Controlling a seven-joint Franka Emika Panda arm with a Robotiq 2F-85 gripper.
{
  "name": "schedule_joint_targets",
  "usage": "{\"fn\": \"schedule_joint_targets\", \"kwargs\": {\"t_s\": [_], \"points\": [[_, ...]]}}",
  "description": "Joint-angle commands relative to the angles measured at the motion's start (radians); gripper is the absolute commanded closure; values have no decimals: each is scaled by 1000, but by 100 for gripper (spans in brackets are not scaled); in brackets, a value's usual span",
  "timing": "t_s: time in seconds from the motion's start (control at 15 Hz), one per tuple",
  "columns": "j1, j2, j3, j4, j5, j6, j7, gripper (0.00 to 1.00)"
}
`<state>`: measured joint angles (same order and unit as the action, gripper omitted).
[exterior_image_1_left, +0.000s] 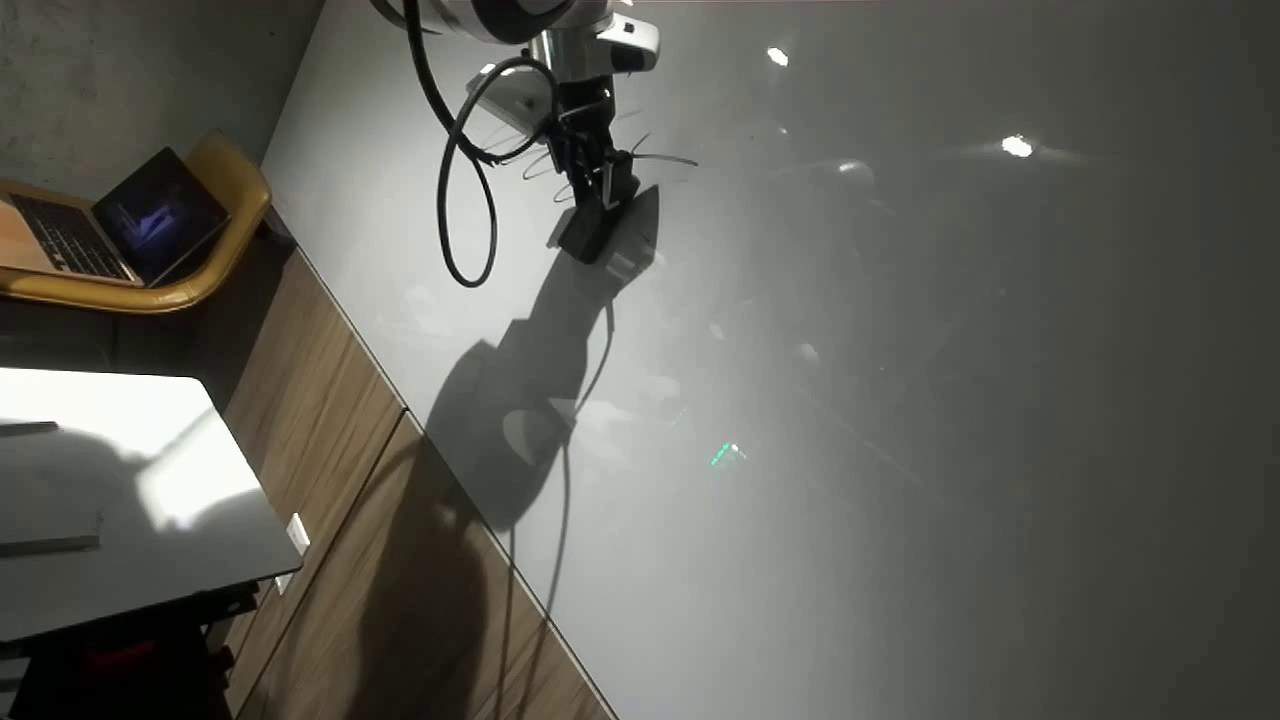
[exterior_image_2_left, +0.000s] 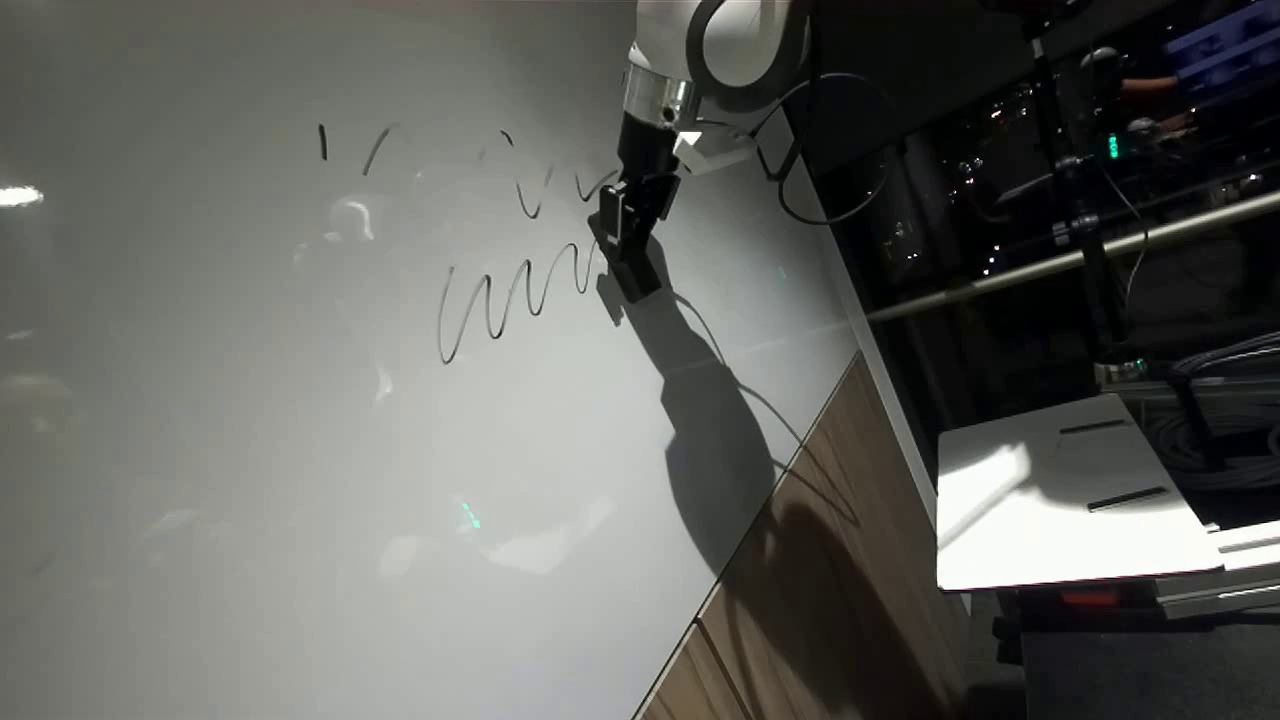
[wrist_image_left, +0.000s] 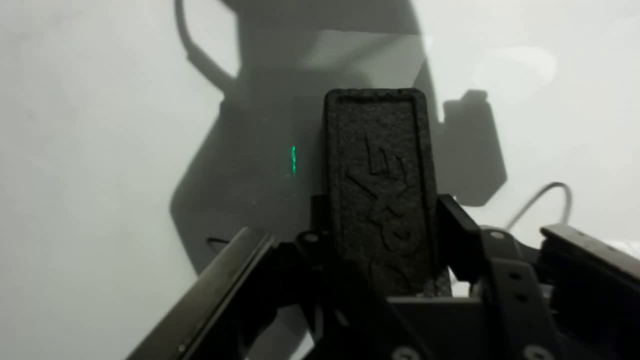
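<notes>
Whiteboard (exterior_image_2_left: 300, 450) — black scrawl (exterior_image_2_left: 529, 285); gripped eraser (wrist_image_left: 380, 197) — lettering (wrist_image_left: 385, 170) reads EXPO

arm (exterior_image_2_left: 664, 38): white | wrist collar (exterior_image_2_left: 658, 95): silver, metallic | jaws: black, round pale screws (wrist_image_left: 497, 234) | cable (exterior_image_1_left: 442, 200): black, looped

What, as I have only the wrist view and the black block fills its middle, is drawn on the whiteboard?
Observer: In an exterior view, a wavy black line runs over the whiteboard; its right end in that picture comes up beside the jaws, which are closed on the black block.
Operator: Any electronics past the whiteboard's edge?
Observer: Yes, an open laptop sits on a yellow chair, in an exterior view.
</notes>
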<state>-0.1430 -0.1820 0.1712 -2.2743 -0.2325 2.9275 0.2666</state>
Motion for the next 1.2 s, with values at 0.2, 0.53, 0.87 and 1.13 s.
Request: {"fn": "schedule_joint_targets", "kwargs": {"t_s": [0.2,0.53,0.87,1.13], "points": [[39,62,168,176,-59,-80,188,71],[60,103,228,240,-48,-87,212,71],[83,66,249,147,-30,-34,203,71],[122,60,289,94,-39,6,222,71]]}}
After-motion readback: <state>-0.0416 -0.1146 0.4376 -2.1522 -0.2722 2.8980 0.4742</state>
